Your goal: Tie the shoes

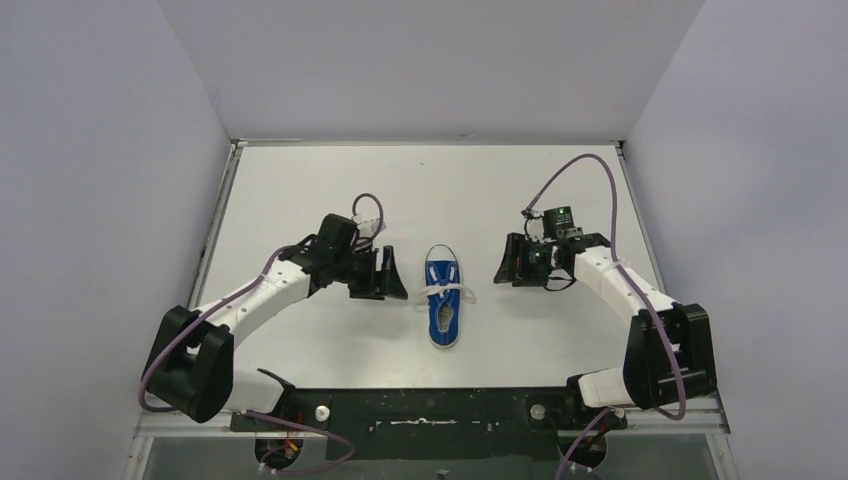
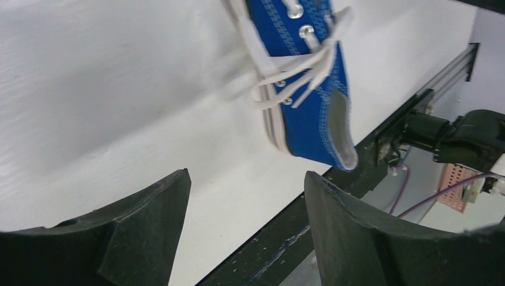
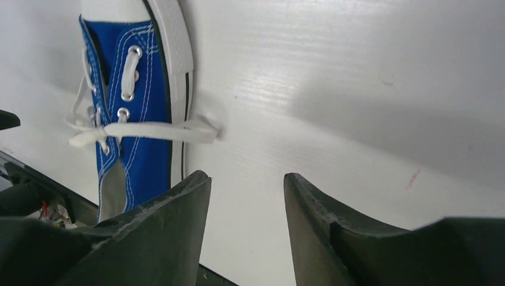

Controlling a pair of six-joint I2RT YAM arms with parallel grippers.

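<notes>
A small blue sneaker (image 1: 443, 300) with a white sole rim and grey insole lies in the middle of the white table, toe pointing away from the arm bases. Its white laces (image 1: 446, 291) cross over the tongue, and their ends trail off both sides. My left gripper (image 1: 393, 275) stands just left of the shoe, open, with only bare table between its jaws (image 2: 247, 176). My right gripper (image 1: 500, 263) stands just right of the shoe, also open and holding nothing (image 3: 245, 176). The shoe (image 2: 309, 113) shows beyond the left fingers and, with a lace end (image 3: 199, 130) on the table, beyond the right fingers.
A black mounting rail (image 1: 430, 410) runs along the table's near edge between the arm bases. White walls close in the table on the left, right and far sides. The right arm's base (image 2: 470, 137) shows in the left wrist view.
</notes>
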